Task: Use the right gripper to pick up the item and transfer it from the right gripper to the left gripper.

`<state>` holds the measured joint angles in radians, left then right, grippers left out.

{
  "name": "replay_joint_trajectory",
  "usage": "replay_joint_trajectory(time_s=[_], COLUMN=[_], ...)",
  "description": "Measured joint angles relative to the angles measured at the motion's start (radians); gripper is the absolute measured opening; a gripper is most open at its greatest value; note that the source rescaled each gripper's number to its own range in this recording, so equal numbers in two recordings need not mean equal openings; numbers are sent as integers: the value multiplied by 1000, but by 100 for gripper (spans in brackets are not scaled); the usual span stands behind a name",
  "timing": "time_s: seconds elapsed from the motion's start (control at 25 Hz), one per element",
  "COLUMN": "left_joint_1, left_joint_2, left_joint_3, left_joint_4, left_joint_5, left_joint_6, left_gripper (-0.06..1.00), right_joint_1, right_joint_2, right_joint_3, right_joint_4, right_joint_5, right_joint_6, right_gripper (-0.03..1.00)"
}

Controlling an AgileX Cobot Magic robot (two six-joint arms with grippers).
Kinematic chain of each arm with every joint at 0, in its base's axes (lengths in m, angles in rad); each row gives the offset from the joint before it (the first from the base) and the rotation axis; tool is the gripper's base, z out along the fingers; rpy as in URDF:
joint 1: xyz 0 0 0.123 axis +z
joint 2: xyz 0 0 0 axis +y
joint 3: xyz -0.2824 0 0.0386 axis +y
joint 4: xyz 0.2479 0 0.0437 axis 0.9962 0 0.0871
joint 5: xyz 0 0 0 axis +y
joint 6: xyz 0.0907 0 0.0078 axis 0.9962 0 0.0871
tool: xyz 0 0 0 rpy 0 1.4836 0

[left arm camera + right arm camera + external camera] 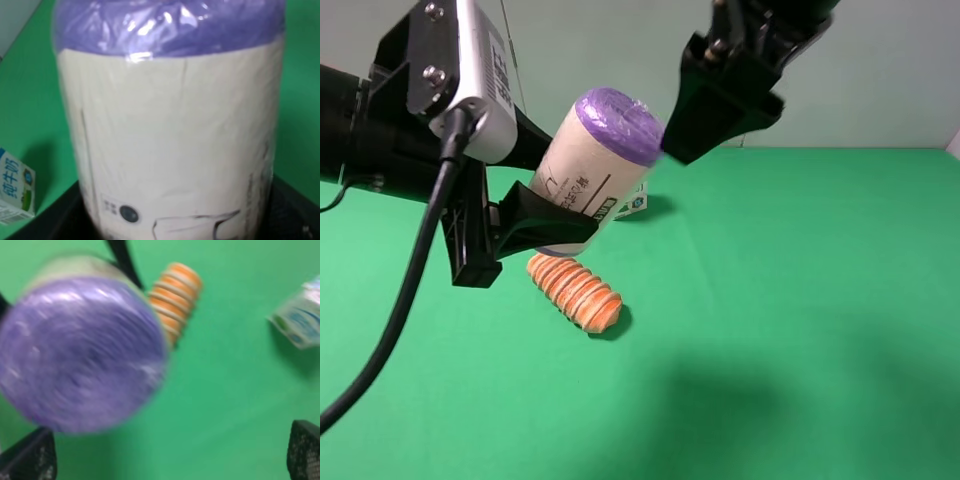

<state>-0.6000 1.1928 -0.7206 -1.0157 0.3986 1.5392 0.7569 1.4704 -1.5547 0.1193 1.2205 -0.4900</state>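
The item, a cream roll (592,172) with purple ends and a printed label, is held tilted above the green table. My left gripper (565,185), the one bearing the silver-grey box, is shut on its lower body, one finger (542,222) in front and one behind. The left wrist view is filled by the roll (170,125), with dark fingers (295,210) at its sides. My right gripper (715,110) is open just up and right of the roll's purple top, apart from it. In the right wrist view the purple end (82,352) is blurred, and the fingers (30,460) stand wide apart.
An orange ridged bread loaf (575,290) lies on the green table (800,330) under the roll; it also shows in the right wrist view (175,290). A blue-white milk carton (636,200) stands behind the roll, also in the wrist views (15,192) (300,315).
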Motion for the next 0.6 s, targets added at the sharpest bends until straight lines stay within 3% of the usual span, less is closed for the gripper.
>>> replay_joint_trajectory(time_s=[0.2, 0.6], left_joint_1=[0, 0], left_joint_2=[0, 0], left_joint_3=[0, 0], left_joint_4=[0, 0], left_joint_5=[0, 1], left_joint_6=[0, 0], left_gripper=[0, 0], right_joint_1=[0, 0], right_joint_2=[-81, -301], right_joint_3=[55, 351], right_joint_4=[-113, -188], right_joint_5=[-2, -2], right_joint_6=[125, 359], right_gripper=[100, 100])
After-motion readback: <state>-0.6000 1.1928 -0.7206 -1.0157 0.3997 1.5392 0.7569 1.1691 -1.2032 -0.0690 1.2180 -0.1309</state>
